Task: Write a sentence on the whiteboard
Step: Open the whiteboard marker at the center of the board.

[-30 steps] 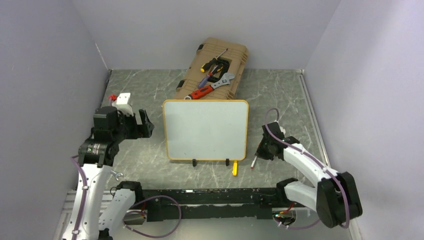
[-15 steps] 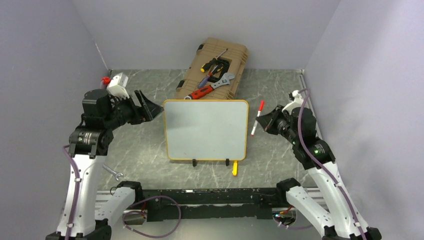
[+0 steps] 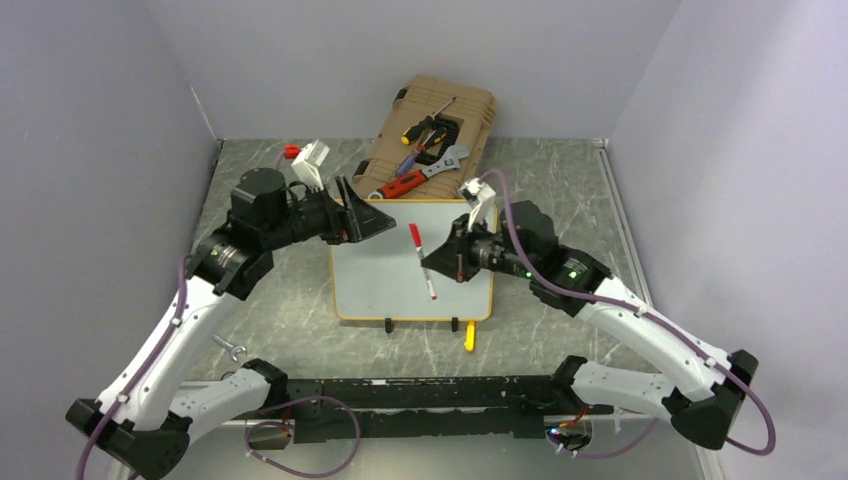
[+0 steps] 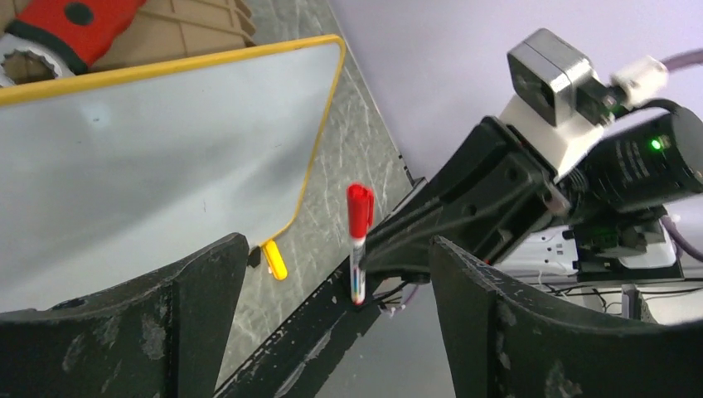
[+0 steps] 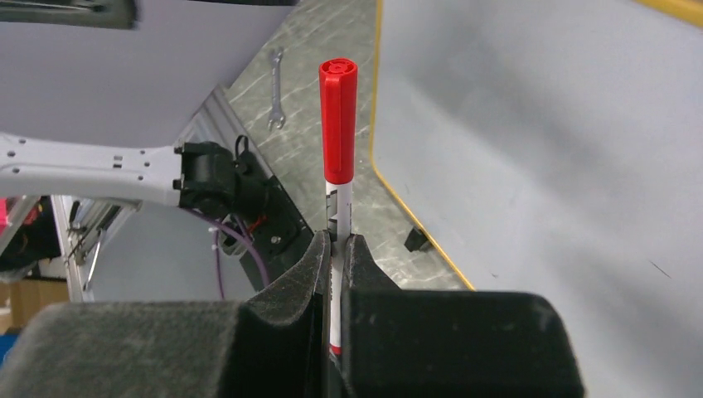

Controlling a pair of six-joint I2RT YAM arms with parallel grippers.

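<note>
Whiteboard [image 3: 390,285], white, yellow-framed, is blank; tan plastic tool case [image 3: 475,105] bears hand tools [image 3: 425,165]. Right gripper [image 3: 432,263], clamping a red-capped marker [image 3: 421,258], and wide-apart left gripper [image 3: 376,219] have swung in above it.

Glossy smooth whiteboard [image 3: 385,285], matt marbled tabletop [image 3: 285,300], red marker [image 5: 338,149] seemingly plastic with shiny cap

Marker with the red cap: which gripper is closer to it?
Right. The right gripper is shut on the marker below its cap; the left gripper is open, apart from it, facing the cap.
</note>
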